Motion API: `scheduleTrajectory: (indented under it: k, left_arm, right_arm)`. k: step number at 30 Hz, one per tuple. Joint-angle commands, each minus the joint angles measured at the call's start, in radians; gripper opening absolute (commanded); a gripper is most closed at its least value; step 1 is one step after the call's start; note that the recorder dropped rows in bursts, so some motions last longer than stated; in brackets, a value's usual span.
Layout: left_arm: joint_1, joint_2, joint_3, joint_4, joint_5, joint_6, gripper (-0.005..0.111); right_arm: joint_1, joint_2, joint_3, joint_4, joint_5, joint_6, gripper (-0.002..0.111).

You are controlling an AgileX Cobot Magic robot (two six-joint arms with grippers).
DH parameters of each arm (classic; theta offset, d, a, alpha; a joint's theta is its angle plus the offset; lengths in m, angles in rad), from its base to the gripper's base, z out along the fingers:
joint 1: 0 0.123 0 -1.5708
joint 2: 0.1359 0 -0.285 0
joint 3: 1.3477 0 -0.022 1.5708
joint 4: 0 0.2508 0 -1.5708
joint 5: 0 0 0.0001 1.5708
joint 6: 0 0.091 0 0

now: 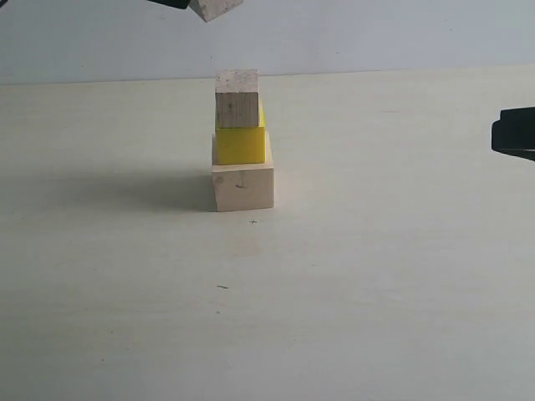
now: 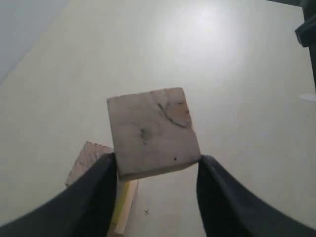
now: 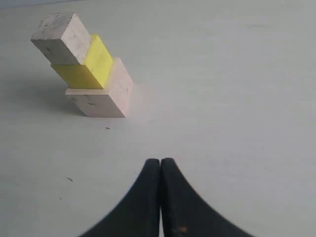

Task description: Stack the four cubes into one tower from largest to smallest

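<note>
Cubes, 3 of them, form a stack (image 1: pixel 241 146) on a pale worktop (image 1: pixel 376 292). At the base of the stack sits the large wood cube (image 1: pixel 242 187), resting on the worktop. On it sits the yellow cube (image 1: pixel 242 144), and on top of that the medium wood cube (image 1: pixel 237 100). All 3 stand upright, each touching the one below. In the exterior view, the yellow cube and the medium wood cube sit slightly toward the left side of the base rather than centred.

The 4th, the small wood cube (image 1: pixel 216 8), hangs in the air above the stack. It is clear of the stack and slightly to its left, tilted, at the top edge of the exterior view. The left pincer (image 2: pixel 155 163) is clamped on it. In the left wrist view, 2 dark fingers (image 2: pixel 103 182) press against opposite sides of this cube, and the stack shows below, beside one finger.

The right pincer (image 3: pixel 160 165) is pressed together with nothing between its tips. It is well apart from the stack, to its right in the exterior view, and faces it.
</note>
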State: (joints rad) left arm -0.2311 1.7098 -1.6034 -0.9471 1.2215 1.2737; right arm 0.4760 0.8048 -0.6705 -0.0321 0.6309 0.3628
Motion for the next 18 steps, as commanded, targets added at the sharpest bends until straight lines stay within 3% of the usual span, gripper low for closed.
scheduleTrajectory:
  k: [1,18]
  left_arm:
    - [0.003,0.013,0.039,-0.024,0.000,-0.030,0.000]
    - [0.000,0.123,0.008,-0.012,0.000,0.129,0.000]
  right_arm:
    - [0.001,0.000,0.004,0.005,-0.015,0.004,0.000]
    - [0.001,0.000,0.004,0.032,-0.011,0.004,0.000]
